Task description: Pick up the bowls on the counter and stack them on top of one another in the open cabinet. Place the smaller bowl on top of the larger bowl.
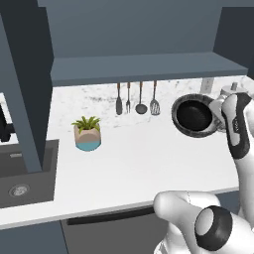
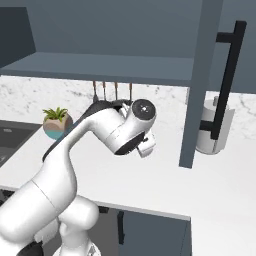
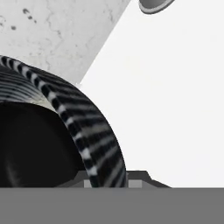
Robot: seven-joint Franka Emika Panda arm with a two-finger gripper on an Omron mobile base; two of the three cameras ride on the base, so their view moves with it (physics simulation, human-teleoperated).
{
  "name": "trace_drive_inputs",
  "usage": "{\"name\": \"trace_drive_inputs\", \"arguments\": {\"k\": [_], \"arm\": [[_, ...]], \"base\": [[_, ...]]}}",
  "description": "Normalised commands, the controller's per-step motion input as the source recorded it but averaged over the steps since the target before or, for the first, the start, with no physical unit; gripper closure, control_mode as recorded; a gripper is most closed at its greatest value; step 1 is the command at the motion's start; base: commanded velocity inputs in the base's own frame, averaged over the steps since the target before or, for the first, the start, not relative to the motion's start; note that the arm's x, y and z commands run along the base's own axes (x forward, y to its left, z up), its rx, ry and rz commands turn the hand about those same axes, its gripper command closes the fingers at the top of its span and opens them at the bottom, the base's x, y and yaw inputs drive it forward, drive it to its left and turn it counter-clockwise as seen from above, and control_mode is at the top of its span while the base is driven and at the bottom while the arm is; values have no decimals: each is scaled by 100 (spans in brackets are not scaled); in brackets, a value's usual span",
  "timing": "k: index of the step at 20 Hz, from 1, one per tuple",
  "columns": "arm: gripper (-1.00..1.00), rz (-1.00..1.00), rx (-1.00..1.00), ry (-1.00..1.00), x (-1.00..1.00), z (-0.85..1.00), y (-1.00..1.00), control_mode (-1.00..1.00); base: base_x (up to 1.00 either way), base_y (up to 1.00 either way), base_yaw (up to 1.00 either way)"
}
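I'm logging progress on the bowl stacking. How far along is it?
Nothing is stacked yet: the open cabinet's shelf holds no bowl. In hand: the larger bowl, ribbed, is off the counter, tilted with its opening showing, at the end effector. Left: shelve it, then set the smaller bowl on top.

Larger bowl point(image 1: 195, 116) dk grey, ribbed; counter point(image 1: 149, 158) white, plain.

Larger bowl point(image 3: 94, 131) cut off by hand view's left edge; gripper fingertips visible on either side of its rim.
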Motion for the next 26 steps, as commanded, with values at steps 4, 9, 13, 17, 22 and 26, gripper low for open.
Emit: {"name": "trace_drive_inputs", "arguments": {"k": [4,9,13,17,22,26], "arm": [[100,6,10,0,-14,100,74,-100],[100,0,24,0,0,100,69,-100],[100,-1,35,0,8,100,59,-100],[100,-6,12,-2,45,32,43,-100],[100,-18,-10,1,92,16,24,-100],[100,-20,-4,3,95,24,3,-100]], "base": [[0,0,0],[0,0,0],[0,0,0],[0,0,0],[0,0,0],[0,0,0]]}}
